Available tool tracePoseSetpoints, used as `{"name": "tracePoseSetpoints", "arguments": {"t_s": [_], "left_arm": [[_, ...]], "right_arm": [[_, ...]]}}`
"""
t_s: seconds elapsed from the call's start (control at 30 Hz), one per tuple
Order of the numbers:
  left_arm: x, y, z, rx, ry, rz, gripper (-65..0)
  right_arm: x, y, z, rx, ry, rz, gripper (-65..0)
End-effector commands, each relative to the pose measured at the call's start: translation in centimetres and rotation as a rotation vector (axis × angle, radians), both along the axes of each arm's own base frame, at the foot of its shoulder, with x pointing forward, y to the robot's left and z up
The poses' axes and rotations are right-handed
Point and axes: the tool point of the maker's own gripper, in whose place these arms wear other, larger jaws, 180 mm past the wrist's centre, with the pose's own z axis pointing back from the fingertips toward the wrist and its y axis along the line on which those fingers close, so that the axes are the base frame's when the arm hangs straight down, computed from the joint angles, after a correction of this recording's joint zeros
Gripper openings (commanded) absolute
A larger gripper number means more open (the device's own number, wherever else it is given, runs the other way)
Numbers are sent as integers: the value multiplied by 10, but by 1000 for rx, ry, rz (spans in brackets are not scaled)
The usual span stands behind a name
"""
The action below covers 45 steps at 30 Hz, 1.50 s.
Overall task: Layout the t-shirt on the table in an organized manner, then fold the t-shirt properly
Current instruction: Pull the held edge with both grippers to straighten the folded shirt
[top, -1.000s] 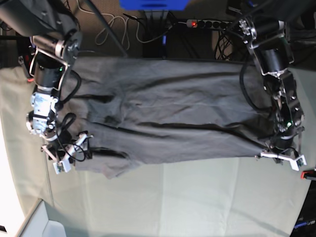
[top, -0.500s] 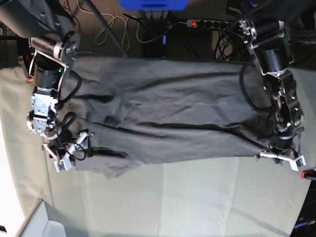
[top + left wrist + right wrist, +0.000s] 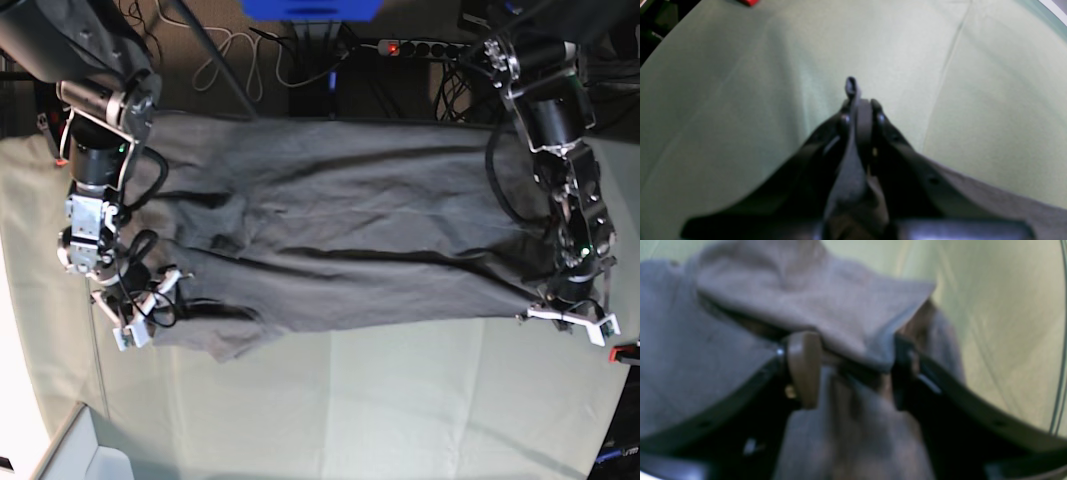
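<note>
Base view shows you the t-shirt (image 3: 340,235) stretched lengthwise across the table (image 3: 400,410), long axis running 3 to 9 o'clock. Your left claw (image 3: 570,318) pinches its corner tight at 3 o'clock; your right claw (image 3: 140,312), jaws apart, straddles a fold at 9. Bare cloth lies toward 6 o'clock.

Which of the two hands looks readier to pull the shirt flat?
The left hand, probably: it already pinches the t-shirt edge, while the right hand sits apart around a fold.
</note>
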Motion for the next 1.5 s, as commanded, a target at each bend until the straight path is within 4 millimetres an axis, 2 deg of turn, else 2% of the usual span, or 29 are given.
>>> {"name": "tracePoseSetpoints", "arguments": {"t_s": [0.0, 0.2, 0.3, 0.6, 0.73, 0.83, 1.03, 1.2, 1.3, 1.47], "left_arm": [[10, 8, 21, 26, -57, 7, -650], [11, 7, 21, 29, -57, 4, -650], [10, 7, 21, 30, -56, 4, -650], [11, 9, 22, 28, -60, 8, -650], [11, 10, 26, 32, -68, 10, -650], [7, 10, 22, 33, -59, 10, -650], [2, 10, 18, 36, -50, 9, -650], [-6, 10, 32, 71, -82, 2, -650], [-8, 11, 37, 80, -93, 3, -650], [-19, 12, 30, 87, -75, 3, -650]], "right_arm": [[15, -4, 20, 8, -63, -3, -417], [15, -4, 19, 8, -62, -4, -532], [14, -4, 19, 8, -60, -4, -650], [15, -8, 23, 0, -71, -7, -650], [11, -25, 41, -36, -138, -53, -650], [11, -20, 60, -45, -205, -66, -650], [-11, -21, 78, -101, -247, -83, -650], [-28, -29, 96, -126, -270, -105, -650], [-37, -25, 102, -139, -281, -112, -650], [-59, -17, 106, -158, -290, -110, -650]]}}
